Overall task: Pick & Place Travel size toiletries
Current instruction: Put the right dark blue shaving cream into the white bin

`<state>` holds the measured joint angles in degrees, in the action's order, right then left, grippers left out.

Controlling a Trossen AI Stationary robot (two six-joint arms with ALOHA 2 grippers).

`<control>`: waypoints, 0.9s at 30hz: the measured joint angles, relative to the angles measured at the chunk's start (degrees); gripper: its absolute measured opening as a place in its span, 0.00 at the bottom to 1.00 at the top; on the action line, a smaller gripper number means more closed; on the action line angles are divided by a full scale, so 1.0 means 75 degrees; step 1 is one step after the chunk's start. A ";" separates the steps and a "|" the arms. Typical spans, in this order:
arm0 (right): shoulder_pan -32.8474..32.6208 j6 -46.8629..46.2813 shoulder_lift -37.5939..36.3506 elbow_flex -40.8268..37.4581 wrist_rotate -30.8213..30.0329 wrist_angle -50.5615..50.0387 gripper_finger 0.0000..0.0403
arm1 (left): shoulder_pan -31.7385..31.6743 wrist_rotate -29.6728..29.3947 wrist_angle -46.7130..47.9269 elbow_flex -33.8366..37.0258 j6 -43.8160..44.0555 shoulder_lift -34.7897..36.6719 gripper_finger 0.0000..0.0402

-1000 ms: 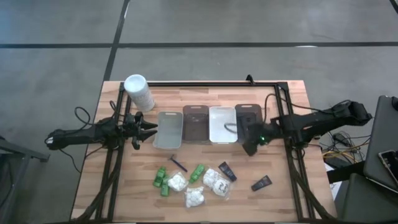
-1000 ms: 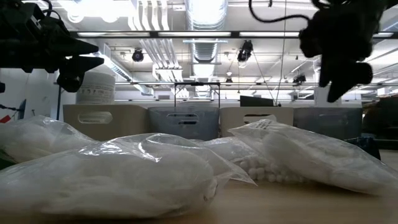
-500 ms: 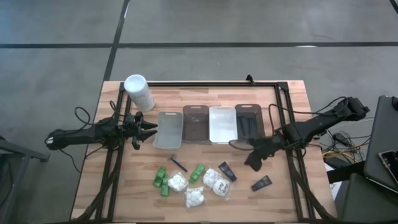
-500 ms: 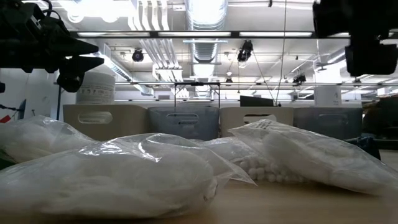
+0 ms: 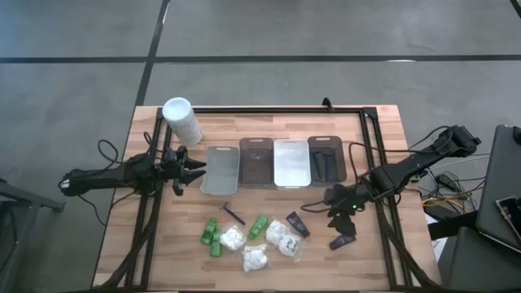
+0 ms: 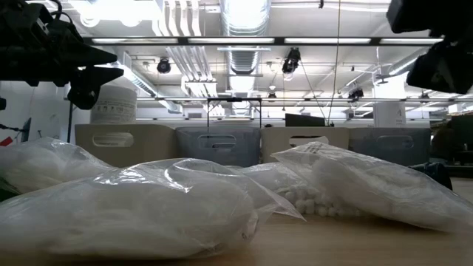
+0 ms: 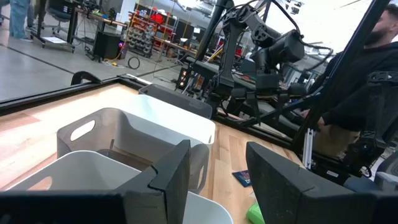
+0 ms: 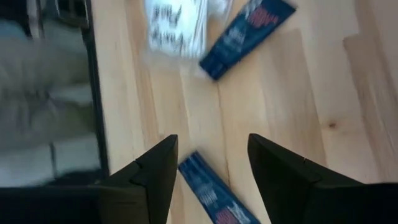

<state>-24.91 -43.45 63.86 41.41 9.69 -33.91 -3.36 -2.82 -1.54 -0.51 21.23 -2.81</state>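
Observation:
The toiletries lie near the table's near edge: green bottles (image 5: 210, 233) (image 5: 258, 226), white packets (image 5: 232, 238) (image 5: 255, 258) (image 5: 283, 238), a slim razor (image 5: 234, 213) and two dark tubes (image 5: 297, 224) (image 5: 342, 240). My right gripper (image 5: 342, 220) hovers open well above the right-hand tube (image 8: 214, 198), touching nothing. The other tube (image 8: 249, 34) and a packet (image 8: 177, 25) show farther off. My left gripper (image 5: 194, 169) waits open beside the leftmost tray (image 5: 220, 171).
Four trays stand in a row across the table's middle (image 5: 255, 163) (image 5: 291, 163); the rightmost (image 5: 326, 159) holds dark items. A tall white container (image 5: 181, 120) stands at the far left. A black frame rail (image 5: 277, 109) runs along the far edge. Packets (image 6: 148, 207) fill the low view.
My right gripper has moved from beside the rightmost tray toward the table's near edge, ending over the right-hand dark tube. The left arm and the toiletries have kept still.

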 joint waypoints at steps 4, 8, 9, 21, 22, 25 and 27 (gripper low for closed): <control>0.0000 0.0072 0.0000 -0.0044 0.0062 -0.0011 0.45 | 0.0000 -0.0034 -0.0168 -0.0010 -0.0001 0.0000 0.40; 0.0000 -0.0065 0.0000 -0.0053 0.0063 0.0419 0.43 | -0.0001 -0.0031 -0.0165 -0.0017 0.0000 -0.0003 0.40; -0.0001 -0.0145 0.0000 -0.0053 0.0065 0.0599 0.43 | 0.0001 -0.0030 -0.0175 -0.0012 -0.0003 0.0000 0.40; 0.0000 -0.0988 0.0000 -0.0067 -0.0756 0.0846 0.47 | 0.0001 -0.0561 -0.0377 -0.0020 0.0481 -0.0005 0.40; 0.0003 -0.1252 0.0000 -0.0067 -0.1023 0.0962 0.47 | -0.0002 -0.0574 -0.0568 -0.0012 0.1211 -0.0006 0.40; 0.0003 -0.2072 0.0000 -0.0067 -0.1730 0.1297 0.49 | -0.0002 -0.0592 -0.0739 -0.0012 0.3797 0.0002 0.40; 0.0003 -0.2572 0.0000 -0.0070 -0.2079 0.1395 0.49 | 0.0001 -0.0667 -0.0733 -0.0015 0.4866 0.0000 0.40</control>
<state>-24.88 -62.75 63.86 40.88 -5.91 -23.44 -3.36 -7.82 -7.03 -0.62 57.73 -2.81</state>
